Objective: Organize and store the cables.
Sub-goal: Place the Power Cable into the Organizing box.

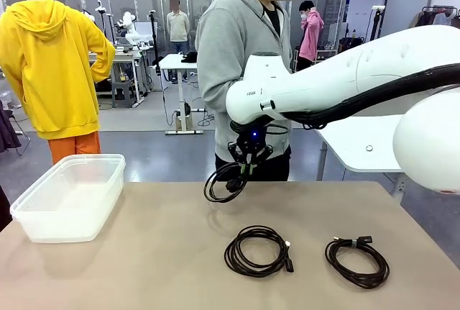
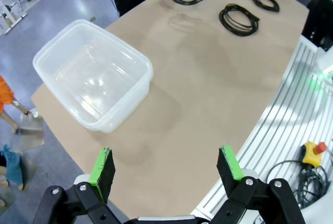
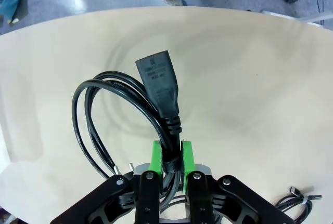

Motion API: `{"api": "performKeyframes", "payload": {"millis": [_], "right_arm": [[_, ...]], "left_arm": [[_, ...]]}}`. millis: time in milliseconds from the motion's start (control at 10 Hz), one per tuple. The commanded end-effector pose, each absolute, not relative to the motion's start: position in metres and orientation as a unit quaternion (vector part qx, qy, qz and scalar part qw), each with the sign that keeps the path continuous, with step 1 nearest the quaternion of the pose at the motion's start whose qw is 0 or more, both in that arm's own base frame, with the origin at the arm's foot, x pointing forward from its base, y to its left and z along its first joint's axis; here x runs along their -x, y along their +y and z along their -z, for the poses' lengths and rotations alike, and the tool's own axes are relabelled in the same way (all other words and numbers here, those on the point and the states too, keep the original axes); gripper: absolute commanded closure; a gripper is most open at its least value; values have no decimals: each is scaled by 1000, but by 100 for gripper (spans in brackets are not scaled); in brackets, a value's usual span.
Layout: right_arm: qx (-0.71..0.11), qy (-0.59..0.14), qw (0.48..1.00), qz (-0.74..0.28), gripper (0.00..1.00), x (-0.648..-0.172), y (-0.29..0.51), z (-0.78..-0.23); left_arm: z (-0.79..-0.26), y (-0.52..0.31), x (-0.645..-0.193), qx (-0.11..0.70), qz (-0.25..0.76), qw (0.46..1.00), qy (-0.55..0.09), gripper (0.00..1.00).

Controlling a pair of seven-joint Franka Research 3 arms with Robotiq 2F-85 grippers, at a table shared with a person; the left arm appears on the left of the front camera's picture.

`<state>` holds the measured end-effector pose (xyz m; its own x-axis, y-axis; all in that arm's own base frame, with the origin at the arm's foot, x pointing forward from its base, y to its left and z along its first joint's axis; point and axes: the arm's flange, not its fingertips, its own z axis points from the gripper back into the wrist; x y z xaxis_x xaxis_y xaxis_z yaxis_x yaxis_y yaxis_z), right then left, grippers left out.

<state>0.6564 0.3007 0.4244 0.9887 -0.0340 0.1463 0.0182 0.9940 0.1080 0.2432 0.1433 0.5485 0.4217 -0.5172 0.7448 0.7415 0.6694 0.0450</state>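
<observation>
Right gripper pinching coiled black cable, blocky plug

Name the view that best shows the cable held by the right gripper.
Right wrist view: the held cable is close up, plug and loops clear, pinched in the right gripper. The front view shows it small, dangling above the table. The left wrist view catches it far off at the top edge.
</observation>
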Motion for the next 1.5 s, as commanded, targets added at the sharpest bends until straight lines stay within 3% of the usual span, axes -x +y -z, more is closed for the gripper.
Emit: {"api": "performKeyframes", "payload": {"millis": [0, 300, 400, 500, 600, 1000, 1400], "right_arm": [[-52, -76, 996, 15, 87, -664, 299, -419], [-52, -76, 996, 15, 87, -664, 299, -419], [-51, -70, 996, 15, 82, -661, 300, -415], [-170, -89, 980, -44, 82, -654, 312, -413], [-215, -74, 972, -56, 82, -659, 326, -413], [-195, -14, 977, -80, 82, -654, 407, -403], [-100, -7, 995, -27, 82, -627, 447, -377]], "left_arm": [[-549, 143, -244, 149, 384, 826, -384, 0], [-549, 143, -244, 149, 384, 826, -384, 0], [-549, 143, -244, 149, 384, 826, -384, 0], [-549, 143, -244, 149, 384, 826, -384, 0], [-549, 143, -244, 149, 384, 826, -384, 0], [-549, 143, -244, 149, 384, 826, -384, 0], [-549, 143, -244, 149, 384, 826, -384, 0]]}}
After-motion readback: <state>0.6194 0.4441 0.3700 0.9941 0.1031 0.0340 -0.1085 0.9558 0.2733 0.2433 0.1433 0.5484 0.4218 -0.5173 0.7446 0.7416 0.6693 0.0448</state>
